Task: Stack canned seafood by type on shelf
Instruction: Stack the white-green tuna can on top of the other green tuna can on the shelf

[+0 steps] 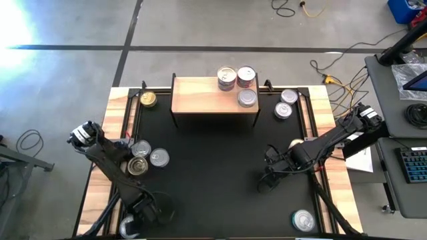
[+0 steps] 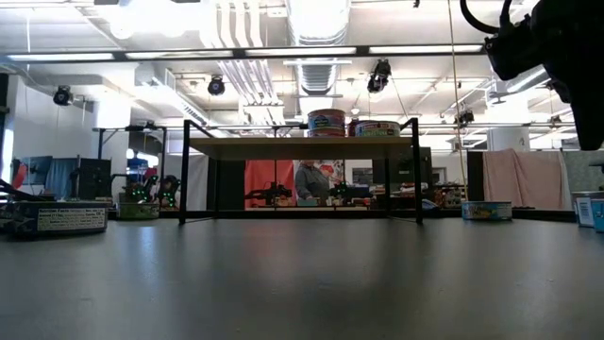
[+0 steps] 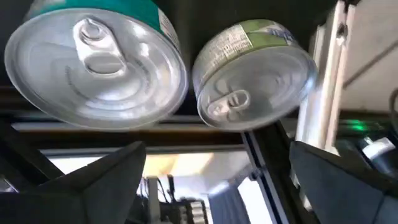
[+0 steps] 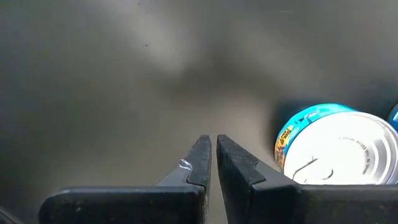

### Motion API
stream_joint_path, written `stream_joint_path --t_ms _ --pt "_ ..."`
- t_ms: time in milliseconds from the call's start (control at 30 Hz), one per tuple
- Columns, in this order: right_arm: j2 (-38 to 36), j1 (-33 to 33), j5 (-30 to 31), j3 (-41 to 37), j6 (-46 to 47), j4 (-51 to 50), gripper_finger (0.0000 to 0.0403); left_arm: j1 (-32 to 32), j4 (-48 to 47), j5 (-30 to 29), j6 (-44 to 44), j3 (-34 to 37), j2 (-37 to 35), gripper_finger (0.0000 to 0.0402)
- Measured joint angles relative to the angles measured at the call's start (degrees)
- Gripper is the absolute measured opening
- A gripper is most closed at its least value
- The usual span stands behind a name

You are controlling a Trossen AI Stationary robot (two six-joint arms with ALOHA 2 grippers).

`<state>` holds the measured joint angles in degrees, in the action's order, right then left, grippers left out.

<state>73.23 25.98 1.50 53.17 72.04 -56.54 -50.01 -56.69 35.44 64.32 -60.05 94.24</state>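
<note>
Plainly exposed to a bad pick on the left side. Left gripper (image 3: 217, 155) spread wide and empty, facing a teal-sided can (image 3: 93, 68) and a green-labelled can (image 3: 255, 74) that sit close together on the black mat (image 1: 213, 173), well apart from the shelf (image 1: 200, 100). Could go wrong by closing with one finger wedged between the pair, or by catching both rims at once and dragging the neighbour along. Could also shove the cluster sideways on approach and leave a tin tilted in the grip. Might then land a tilted tin crooked on the shelved cans (image 1: 246, 75) toward the shelf's right end and topple them, or mix the types. Right gripper (image 4: 211, 146) pinched shut on nothing above the mat, a blue-labelled can (image 4: 339, 149) near it; little risk there while parked.
</note>
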Motion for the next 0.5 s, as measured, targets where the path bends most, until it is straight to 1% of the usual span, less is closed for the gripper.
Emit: stream_joint_path --t_ms 33,200,267,333,400,500 --pt "0.0 0.0 0.1 0.0 -0.6 0.0 0.0018 0.0 0.0 -3.8 0.7 0.0 0.0 0.037" --pt "0.0 -0.1 2.7 0.0 -1.4 0.0 0.0018 1.8 -0.7 -28.6 8.2 -0.6 -0.3 0.0326" --pt "0.0 -0.1 3.0 0.0 -0.5 0.1 0.0018 2.7 -3.2 -39.9 14.4 -1.7 -0.3 0.0307" --pt "0.0 -0.1 2.9 0.0 0.3 0.2 0.0018 3.7 -6.4 -48.9 20.3 -3.0 -0.3 0.0288" --pt "0.0 0.0 2.7 0.0 1.2 0.3 0.0018 4.8 -11.3 -55.7 25.3 -4.7 -0.3 0.0268" --pt "0.0 0.0 2.6 0.0 2.5 0.4 0.0018 6.9 -22.9 -61.8 33.3 -7.1 -0.4 0.0238"
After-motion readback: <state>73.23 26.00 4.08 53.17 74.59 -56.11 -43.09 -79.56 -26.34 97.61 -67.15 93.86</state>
